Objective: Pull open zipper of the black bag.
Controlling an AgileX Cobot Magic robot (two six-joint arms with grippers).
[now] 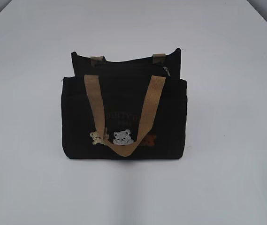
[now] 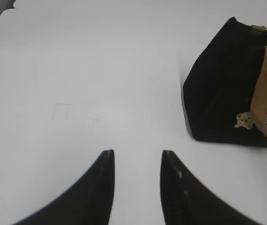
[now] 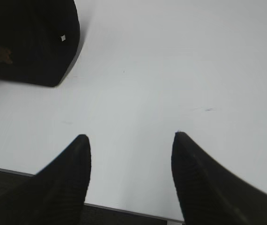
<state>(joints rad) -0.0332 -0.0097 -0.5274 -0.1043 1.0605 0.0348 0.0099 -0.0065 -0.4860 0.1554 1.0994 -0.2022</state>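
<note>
The black bag stands upright in the middle of the white table, its tan handle hanging down the front over small bear patches. Along its top runs the zipper, with a small silvery slider at the right end. Neither gripper shows in the exterior view. My left gripper is open over bare table, with the black bag off to its upper right. My right gripper is open with nothing between its fingers, and the black bag lies well to its upper left.
The white table spreads out on all sides of the bag. In the right wrist view the table's near edge runs just under the fingers, with dark floor below it.
</note>
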